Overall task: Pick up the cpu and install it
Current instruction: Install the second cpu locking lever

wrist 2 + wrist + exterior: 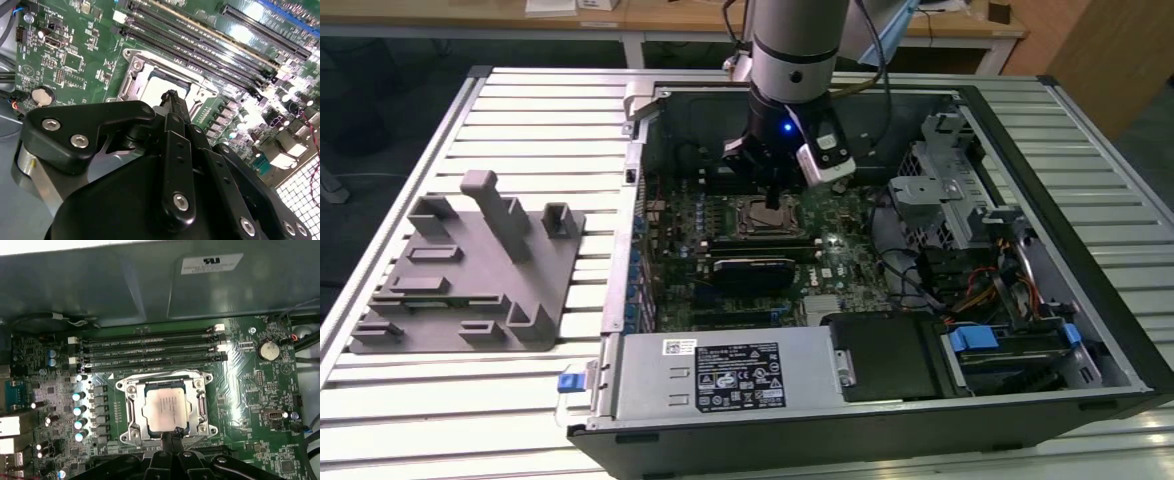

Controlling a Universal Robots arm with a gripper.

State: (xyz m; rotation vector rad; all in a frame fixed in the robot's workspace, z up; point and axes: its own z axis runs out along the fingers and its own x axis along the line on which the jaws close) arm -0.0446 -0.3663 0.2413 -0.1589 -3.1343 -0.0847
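Note:
The cpu lies flat in the metal socket frame on the green motherboard, silvery-beige top up. It also shows in the exterior view as the cpu and, partly hidden by the fingers, in the second wrist view as the cpu. My gripper hangs just above the chip's edge, fingertips pressed together and nothing between them. In the exterior view the gripper reaches down into the open computer case, right over the socket. The second wrist view has the gripper tip over the chip.
Memory slots run beside the socket. A black block sits on the board nearer the power supply. A drive cage and cables fill the case at the exterior view's right. A grey fixture with posts stands on the slatted table at its left.

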